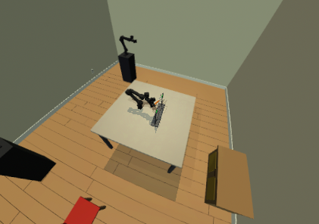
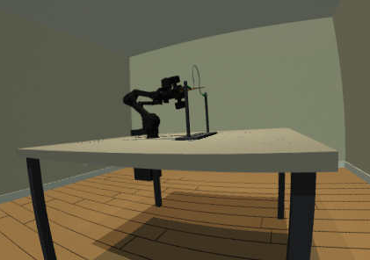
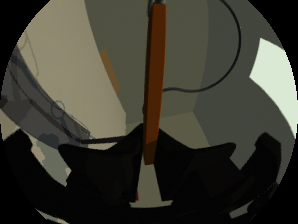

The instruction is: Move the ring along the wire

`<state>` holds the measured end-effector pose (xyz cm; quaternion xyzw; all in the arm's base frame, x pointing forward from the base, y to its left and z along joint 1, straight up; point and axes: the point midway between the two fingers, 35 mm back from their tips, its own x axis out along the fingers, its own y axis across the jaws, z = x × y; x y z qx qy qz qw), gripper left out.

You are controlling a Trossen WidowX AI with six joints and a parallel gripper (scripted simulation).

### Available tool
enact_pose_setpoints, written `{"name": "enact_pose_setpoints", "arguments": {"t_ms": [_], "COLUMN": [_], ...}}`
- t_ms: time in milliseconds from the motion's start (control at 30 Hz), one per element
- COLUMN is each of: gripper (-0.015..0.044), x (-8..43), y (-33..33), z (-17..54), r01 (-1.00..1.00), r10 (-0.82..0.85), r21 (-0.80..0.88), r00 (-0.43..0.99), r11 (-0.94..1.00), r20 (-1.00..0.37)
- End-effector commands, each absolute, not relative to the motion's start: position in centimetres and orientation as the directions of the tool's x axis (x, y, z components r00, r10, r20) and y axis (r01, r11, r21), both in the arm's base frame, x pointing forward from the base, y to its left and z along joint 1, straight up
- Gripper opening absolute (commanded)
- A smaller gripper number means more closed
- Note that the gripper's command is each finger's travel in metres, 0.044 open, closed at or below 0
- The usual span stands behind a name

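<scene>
Gripping the orange handle by its near end, with the fingers drawn nearly together and only the handle's thickness between them. Pointing away from the fingers in the wrist view, up to a sliver of grey at the top edge. Held well above the bench, at about the height of the post tops, with the arm reaching across from its foot.

Seen from outside, passing behind the near post and out towards the wire's tall loop. Can see the ring only as a thin, almost edge-on line by that loop, between the near post and the far post. Too small to say for certain whether threaded by the wire or touching its grey part. Curving out to the right of the handle in the wrist view, then back behind it: the dark loop. Standing on the bench, under both posts: a dark base.
</scene>
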<state>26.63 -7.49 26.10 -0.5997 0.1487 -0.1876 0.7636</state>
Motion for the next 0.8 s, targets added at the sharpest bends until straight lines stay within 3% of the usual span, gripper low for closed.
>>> {"name": "enact_pose_setpoints", "arguments": {"t_ms": [0,767], "gripper": [-0.015,-0.015], "x": [26.6,26.7], "y": [-7.2,-4.0], "z": [24.7,19.1], "r01": [0.095,0.062], "r10": [-0.465,-0.374], "r21": [-0.957,-0.759], "r00": [0.884,0.894], "r11": [0.274,0.648], "r20": [-0.045,-0.246]}}
